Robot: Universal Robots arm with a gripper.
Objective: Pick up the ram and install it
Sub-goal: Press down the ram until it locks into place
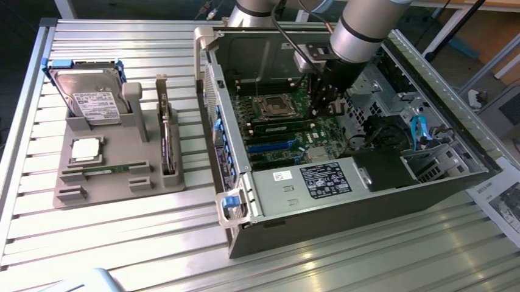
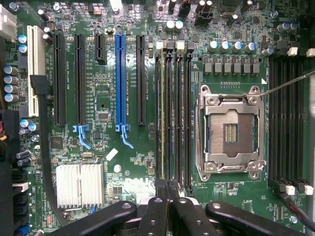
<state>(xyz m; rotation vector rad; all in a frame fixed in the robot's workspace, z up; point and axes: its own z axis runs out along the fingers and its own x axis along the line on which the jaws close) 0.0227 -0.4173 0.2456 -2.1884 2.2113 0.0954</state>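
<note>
Already slotted, ram (image 2: 163,113) beyond shut pincer (image 2: 170,191)

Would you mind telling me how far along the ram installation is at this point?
Done, apparently: the ram stands in a memory slot beside the empty processor socket. In hand: the gripper is shut, with nothing visibly held, directly over that slot's end. Left: whether the stick is fully latched cannot be told.
</note>
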